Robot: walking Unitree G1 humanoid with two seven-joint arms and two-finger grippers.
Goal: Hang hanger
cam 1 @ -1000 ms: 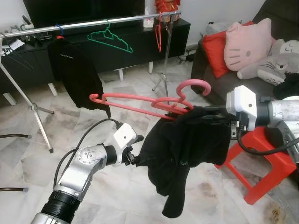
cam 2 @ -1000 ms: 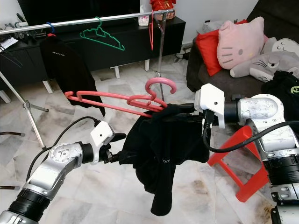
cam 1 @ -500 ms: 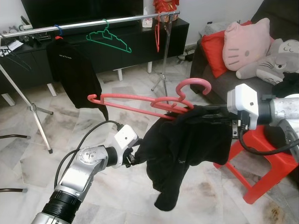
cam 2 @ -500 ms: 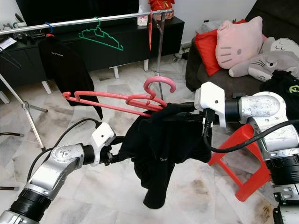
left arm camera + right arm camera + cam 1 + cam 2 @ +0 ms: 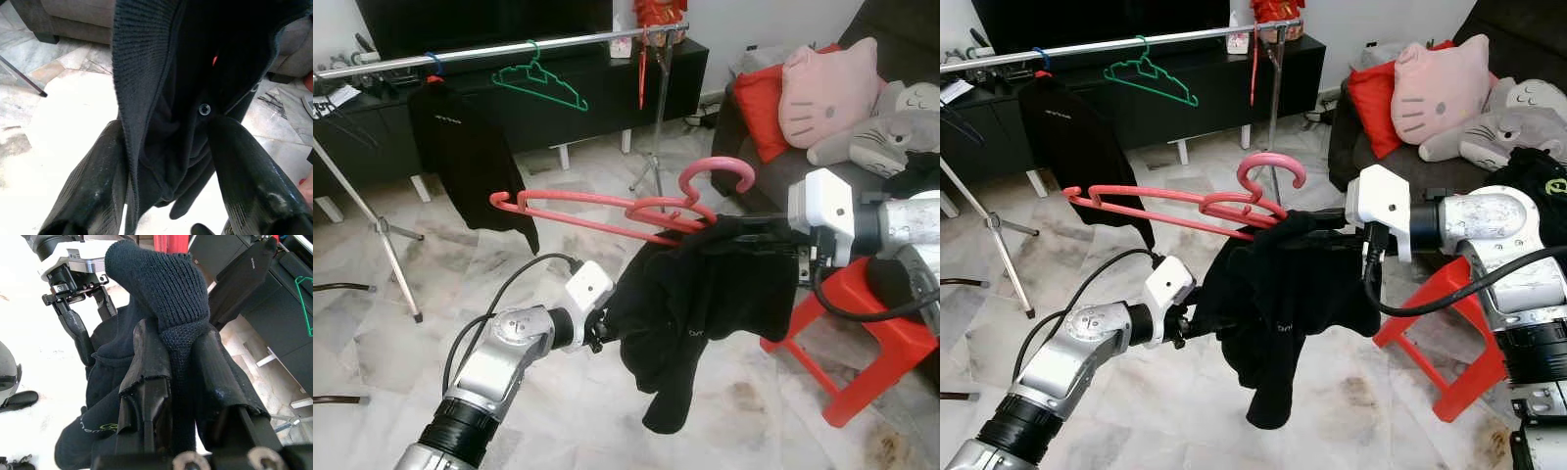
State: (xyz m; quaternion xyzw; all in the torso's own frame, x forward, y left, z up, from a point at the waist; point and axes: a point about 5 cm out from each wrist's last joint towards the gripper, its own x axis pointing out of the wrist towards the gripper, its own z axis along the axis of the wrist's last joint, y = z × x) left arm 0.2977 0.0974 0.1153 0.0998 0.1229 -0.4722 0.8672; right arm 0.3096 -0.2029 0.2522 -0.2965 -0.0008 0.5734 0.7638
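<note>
A pink hanger (image 5: 607,211) sticks out leftward from a black knitted garment (image 5: 705,294), with its hook (image 5: 720,168) pointing up. My right gripper (image 5: 178,362) is shut on the bunched top of the garment and holds both at chest height. My left gripper (image 5: 166,127) is open at the garment's left edge (image 5: 622,313), with a ribbed hem and a button hanging between its two fingers. A metal clothes rail (image 5: 509,47) runs across the back, carrying a green hanger (image 5: 543,83), a black shirt (image 5: 470,157) and a red hanger (image 5: 643,78).
A red stool (image 5: 862,343) stands on the marble floor under my right arm. To the right is a dark sofa (image 5: 744,127) with red and pink cushions and plush toys. A black TV cabinet (image 5: 597,93) lies behind the rail, whose tripod leg (image 5: 396,255) stands at the left.
My left gripper is still at the garment's left edge. The garment's hanging tail has swung and the hanger has risen slightly.
</note>
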